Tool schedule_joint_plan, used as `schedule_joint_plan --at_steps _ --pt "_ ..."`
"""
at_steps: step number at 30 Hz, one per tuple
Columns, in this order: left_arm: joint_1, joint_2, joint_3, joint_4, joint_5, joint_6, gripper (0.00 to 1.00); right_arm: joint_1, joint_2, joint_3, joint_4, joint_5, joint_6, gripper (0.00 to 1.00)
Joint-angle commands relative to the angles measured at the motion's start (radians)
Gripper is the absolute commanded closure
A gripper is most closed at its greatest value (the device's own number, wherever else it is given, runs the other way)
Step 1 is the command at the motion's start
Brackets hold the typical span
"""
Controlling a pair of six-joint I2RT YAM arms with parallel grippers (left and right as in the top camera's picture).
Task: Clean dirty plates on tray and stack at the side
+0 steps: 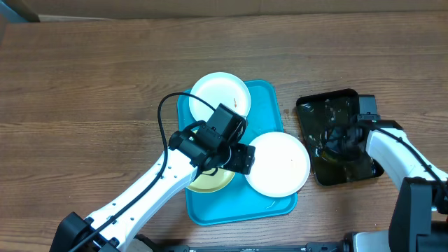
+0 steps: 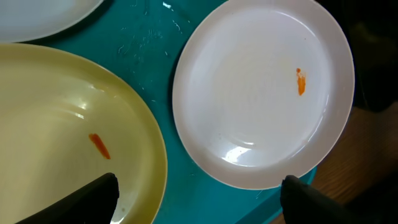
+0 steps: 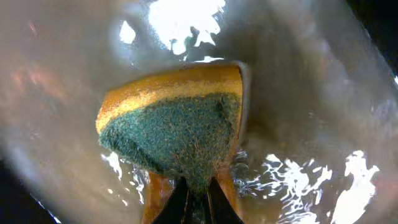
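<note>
Well, left gripper (image 2: 199, 198): spread wide above the bright turquoise rectangular plastic tray (image 2: 146, 53).
Right gripper (image 3: 194, 198): clamped on a yellow-and-green sponge (image 3: 180, 121) in the glossy black tray (image 1: 322, 108).

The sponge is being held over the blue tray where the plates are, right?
Not quite. The right gripper holds the sponge over the glossy black tray, beside the blue tray where the plates are. The overhead view shows it.

Three plates (image 1: 220, 95), one turquoise tray (image 1: 269, 112), one black tray (image 1: 336, 105), one sponge (image 3: 174, 130).
</note>
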State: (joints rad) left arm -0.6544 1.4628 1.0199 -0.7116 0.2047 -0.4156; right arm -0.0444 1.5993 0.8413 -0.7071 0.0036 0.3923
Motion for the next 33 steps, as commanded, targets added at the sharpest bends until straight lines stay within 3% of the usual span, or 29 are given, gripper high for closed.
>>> schedule_joint_plan --at_steps 1,5,9,13,17,22,30,33 --pt "-0.015 0.002 0.015 0.032 0.009 0.031 0.19 -0.002 -0.024 0.055 -0.072 0.003 0.0 0.96" --pt "-0.039 0.013 0.015 0.093 -0.01 0.036 0.29 -0.002 -0.095 0.114 -0.181 -0.008 0.0 0.96" --pt "-0.048 0.077 0.015 0.112 -0.036 0.035 0.3 -0.002 -0.194 0.132 -0.236 -0.076 -0.04 0.96" --pt "-0.045 0.17 0.015 0.15 -0.039 0.03 0.43 -0.002 -0.308 0.132 -0.263 -0.17 -0.079 0.96" --pt "-0.036 0.238 0.015 0.213 -0.039 -0.001 0.46 -0.001 -0.419 0.132 -0.305 -0.194 -0.086 0.96" --pt "-0.018 0.29 0.015 0.287 -0.041 0.034 0.61 0.0 -0.523 0.132 -0.359 -0.26 -0.118 0.96" --pt "0.011 0.401 0.015 0.318 -0.009 0.042 0.63 0.099 -0.558 0.131 -0.401 -0.32 -0.201 0.96" --pt "0.033 0.407 0.016 0.321 0.022 0.042 0.85 0.194 -0.555 0.131 -0.372 -0.319 -0.199 0.96"
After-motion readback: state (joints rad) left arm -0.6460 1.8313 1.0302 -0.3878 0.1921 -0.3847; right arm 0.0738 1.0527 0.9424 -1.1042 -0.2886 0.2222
